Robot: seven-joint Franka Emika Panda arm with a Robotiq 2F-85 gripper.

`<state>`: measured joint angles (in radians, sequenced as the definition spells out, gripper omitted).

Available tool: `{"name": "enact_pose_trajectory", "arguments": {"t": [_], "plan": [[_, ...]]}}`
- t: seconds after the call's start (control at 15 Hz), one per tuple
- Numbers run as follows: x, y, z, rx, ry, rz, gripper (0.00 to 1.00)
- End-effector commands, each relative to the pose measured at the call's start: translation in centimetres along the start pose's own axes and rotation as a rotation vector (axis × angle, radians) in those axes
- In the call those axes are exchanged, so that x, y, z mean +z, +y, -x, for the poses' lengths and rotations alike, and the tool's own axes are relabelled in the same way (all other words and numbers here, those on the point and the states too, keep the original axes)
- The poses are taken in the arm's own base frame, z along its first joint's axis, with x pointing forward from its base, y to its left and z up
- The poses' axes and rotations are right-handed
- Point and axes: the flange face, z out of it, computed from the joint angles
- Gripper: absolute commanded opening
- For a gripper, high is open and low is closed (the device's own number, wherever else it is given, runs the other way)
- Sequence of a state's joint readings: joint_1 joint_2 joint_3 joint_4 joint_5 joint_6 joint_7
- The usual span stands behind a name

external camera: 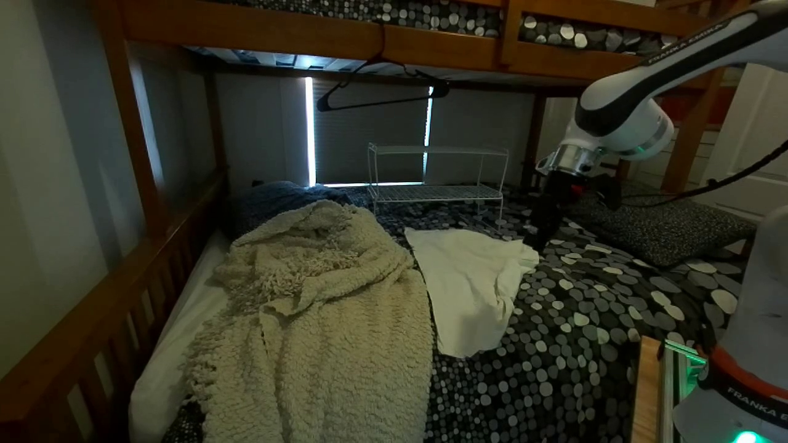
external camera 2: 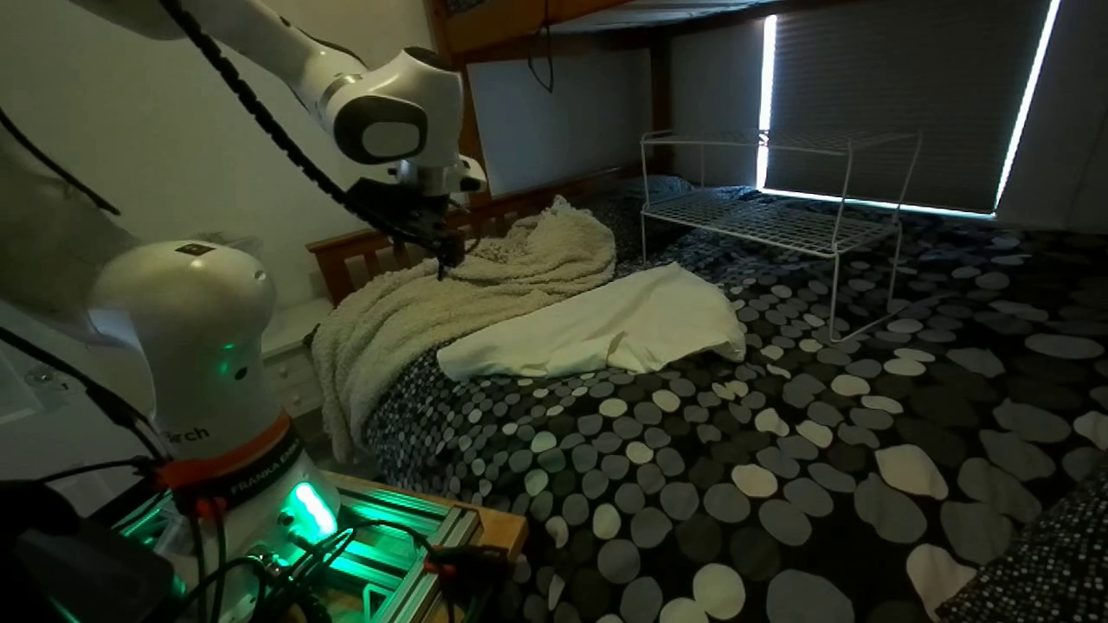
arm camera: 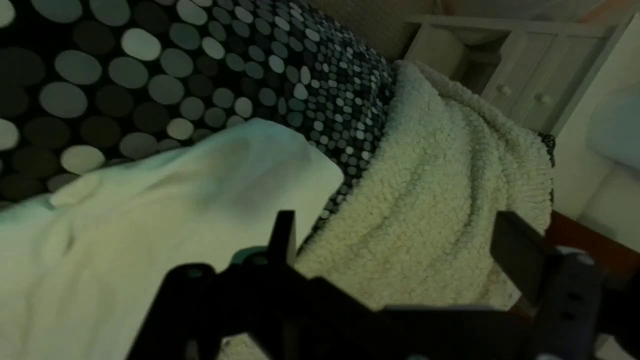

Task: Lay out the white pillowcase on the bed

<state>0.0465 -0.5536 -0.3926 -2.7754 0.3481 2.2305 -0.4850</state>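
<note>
Pebble-patterned bed (external camera: 575,344) bears white pillowcase (external camera: 465,283), rumpled along one edge, just beside cream blanket (external camera: 357,344). My pincer (arm camera: 397,230) hovers above bed, jaws parted wide, released.

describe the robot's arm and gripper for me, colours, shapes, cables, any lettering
The arm is rounded and white, with black panels, FRANKA EMIKA lettering and a silvery wrist collar. A black ribbed cable runs alongside. Lower down are an orange-red band and a glowing green light. The gripper is black with two blocky fingers.
</note>
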Motion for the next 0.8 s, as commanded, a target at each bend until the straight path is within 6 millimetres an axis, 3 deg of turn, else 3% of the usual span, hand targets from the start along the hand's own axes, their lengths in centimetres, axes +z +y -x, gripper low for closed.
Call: {"name": "enact_pose_trajectory", "arguments": {"t": [0.0, 0.2, 0.27, 0.4, 0.73], "plan": [[1.0, 7.5, 2.2, 0.099, -0.027, -0.027, 1.00], [1.6, 12.4, 3.2, 0.185, -0.028, -0.017, 1.00], [0.8, 10.0, 3.2, 0.151, -0.018, -0.023, 1.00], [1.1, 11.8, 3.6, 0.182, -0.032, -0.017, 1.00], [1.4, 12.3, 3.2, 0.190, -0.042, -0.011, 1.00]]}}
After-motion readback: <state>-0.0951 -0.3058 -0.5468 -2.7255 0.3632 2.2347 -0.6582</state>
